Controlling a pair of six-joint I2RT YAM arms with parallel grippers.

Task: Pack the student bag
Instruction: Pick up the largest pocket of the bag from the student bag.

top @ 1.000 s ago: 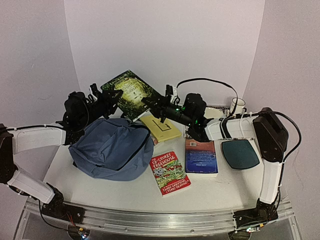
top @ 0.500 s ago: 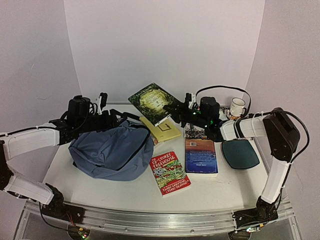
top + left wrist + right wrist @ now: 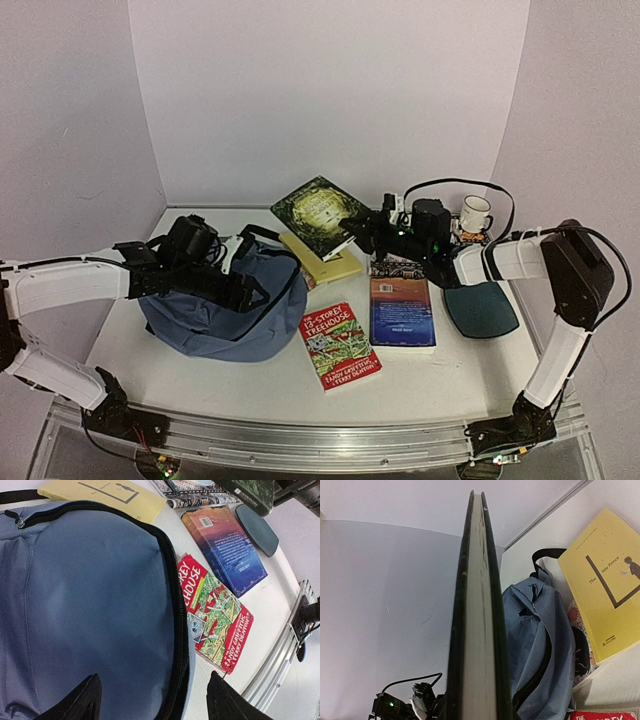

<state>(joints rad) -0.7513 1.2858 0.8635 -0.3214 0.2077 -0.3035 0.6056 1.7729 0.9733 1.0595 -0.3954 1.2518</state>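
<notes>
**Backpack lies at left-centre; left claw spread above it, right claw holding a green hardback**

The student bag (image 3: 215, 310) lies flat on the left-centre part of the white table (image 3: 250, 390). In the top view its long axis runs roughly from 7 o'clock to 1 o'clock. The end with the black strap points toward 1 o'clock, and the rounded bottom points toward 7 o'clock. A dark zipper line curves along its 3 o'clock edge.

The left gripper (image 3: 152, 682) hangs over the bag's right half. Its two fingers are spread wide and hold nothing, and the zipper line runs up between them in the wrist view. I cannot tell whether the fingertips touch the fabric.

The right gripper (image 3: 351, 232) is clamped on the right-hand edge of a dark green hardback (image 3: 318, 208). The book is held off the table at 1 o'clock from the bag, tilted with its cover toward the overhead camera. The right wrist view sees it edge-on, with the page block between the two boards, and the fingers themselves are hidden there.

A yellow Little Prince book (image 3: 328, 262) lies partly beneath the raised hardback, just beside the bag's strap end. A red Treehouse paperback (image 3: 340, 346) lies at 4 o'clock from the bag, just beside its zipper edge. A blue paperback (image 3: 402, 312) lies near the red book on its right side. At 3 o'clock from the blue paperback lies a dark teal oval pad (image 3: 480, 307). A white mug (image 3: 476, 212) stands at the far right.
</notes>
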